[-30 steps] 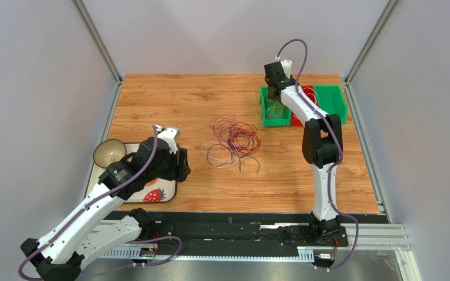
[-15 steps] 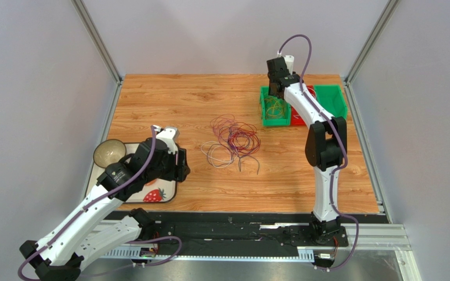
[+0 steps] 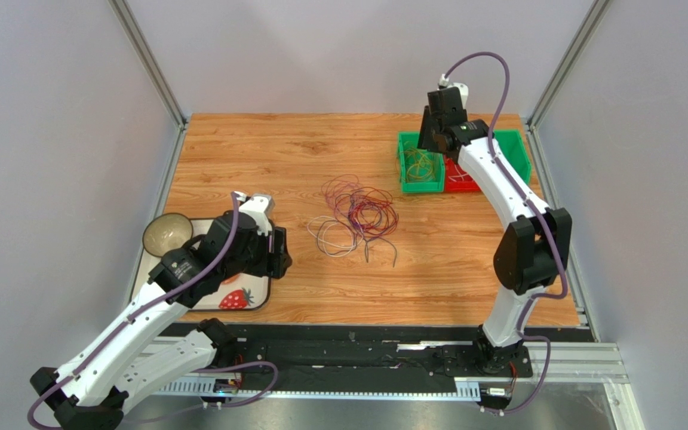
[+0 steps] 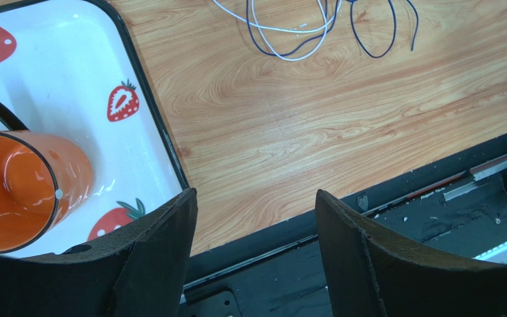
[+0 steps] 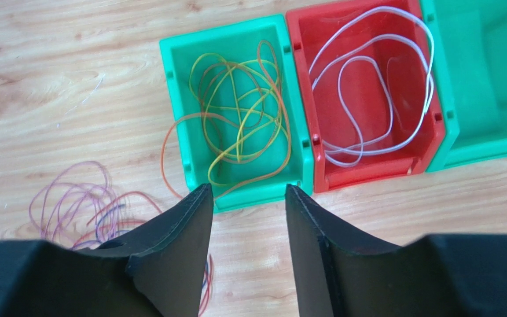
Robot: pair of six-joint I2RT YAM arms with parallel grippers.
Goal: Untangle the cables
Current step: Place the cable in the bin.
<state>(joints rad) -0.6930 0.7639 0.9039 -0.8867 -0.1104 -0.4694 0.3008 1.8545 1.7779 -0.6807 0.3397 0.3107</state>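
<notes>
Left end effector [image 4: 255,196] and right end effector [image 5: 247,189] gape empty; cables [image 3: 357,215] sprawl diagonally, near-left to far-right.

The left arm [image 3: 132,322] is folded sharply and lies low. Its elbow sticks out at the near left and its forearm runs forward and to the right. The wrist tips downward, and the left gripper [image 4: 256,198] has its two dark fingers [image 4: 163,244] spread wide with nothing between them. The right arm [image 3: 500,188] stands tall, with its elbow bent out to the right and its forearm reaching far forward and to the left. The right gripper [image 5: 246,191] hangs high, aimed down, its fingers [image 5: 177,238] parted by a narrower gap and holding nothing.
</notes>
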